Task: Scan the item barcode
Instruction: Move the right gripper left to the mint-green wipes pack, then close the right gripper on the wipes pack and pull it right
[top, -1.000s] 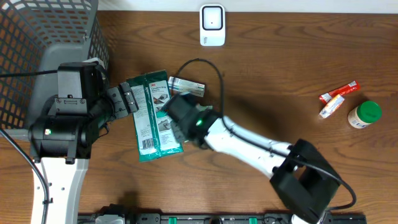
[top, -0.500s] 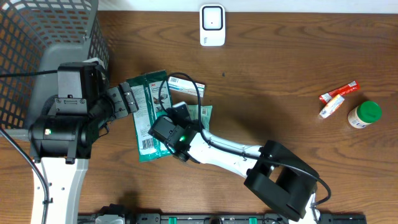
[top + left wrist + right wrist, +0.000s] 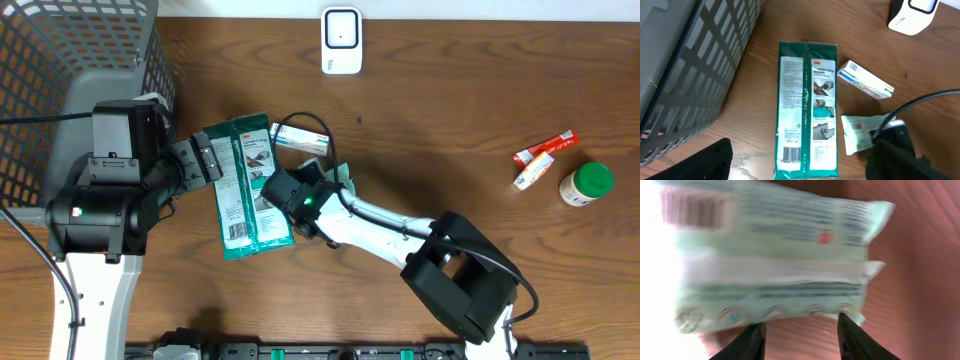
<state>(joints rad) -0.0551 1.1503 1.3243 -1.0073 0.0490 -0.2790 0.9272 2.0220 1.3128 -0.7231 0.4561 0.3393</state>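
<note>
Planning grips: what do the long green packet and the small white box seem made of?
Long green packet: glossy plastic film, with slight sheen and a centre seam. Small white box: probably matte cardboard, given crisp folded edges.

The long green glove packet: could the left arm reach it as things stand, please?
Probably yes: the long green glove packet lies flat just before the open left end effector, with nothing between them.
</note>
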